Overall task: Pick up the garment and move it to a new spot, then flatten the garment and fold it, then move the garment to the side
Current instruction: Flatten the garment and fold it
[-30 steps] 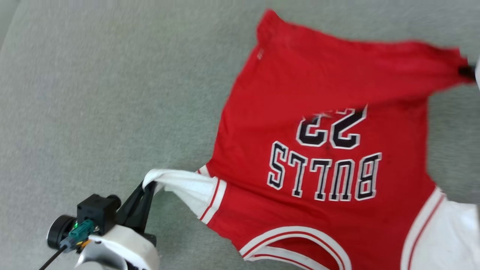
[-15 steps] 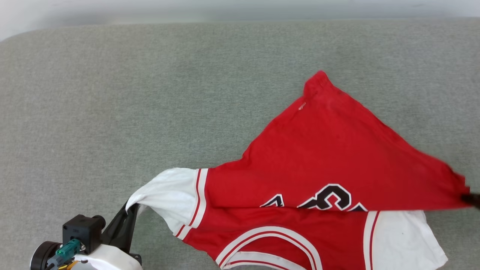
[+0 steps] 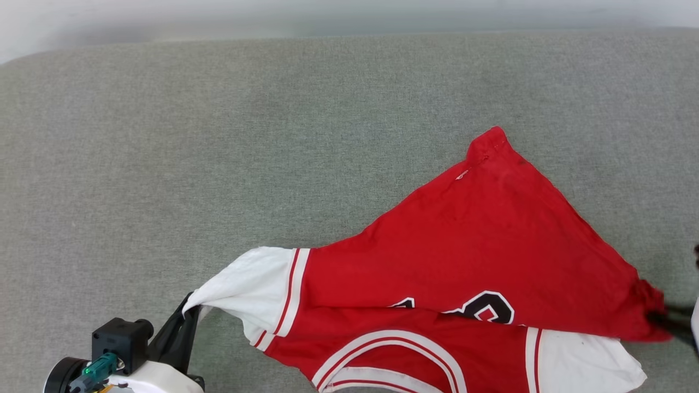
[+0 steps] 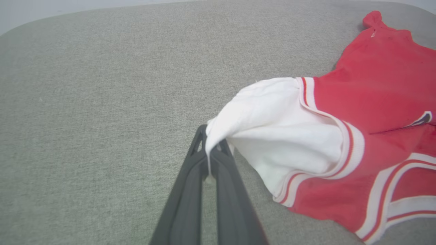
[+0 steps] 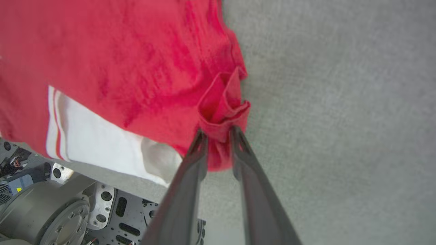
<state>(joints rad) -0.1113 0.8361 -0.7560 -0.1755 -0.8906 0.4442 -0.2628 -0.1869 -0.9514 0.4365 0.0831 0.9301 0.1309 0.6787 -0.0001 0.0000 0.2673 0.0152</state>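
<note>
The garment, red with white sleeves, lies on the grey cushion, its red lower half folded toward me over the black print. Only part of the number shows. My left gripper at the lower left is shut on the edge of the white sleeve, and the left wrist view shows its fingertips pinching that cloth. My right gripper at the right edge holds the bunched red hem corner. In the right wrist view that cloth sits between its slightly parted fingers.
The grey cushion runs wide to the left and back, with its rear edge near the top of the head view. My own metal base shows below the cushion's front edge in the right wrist view.
The head camera has shifted. My right gripper has drawn the hem corner down toward me, folding the red half over the BULLS lettering. The left gripper has kept hold of the sleeve.
</note>
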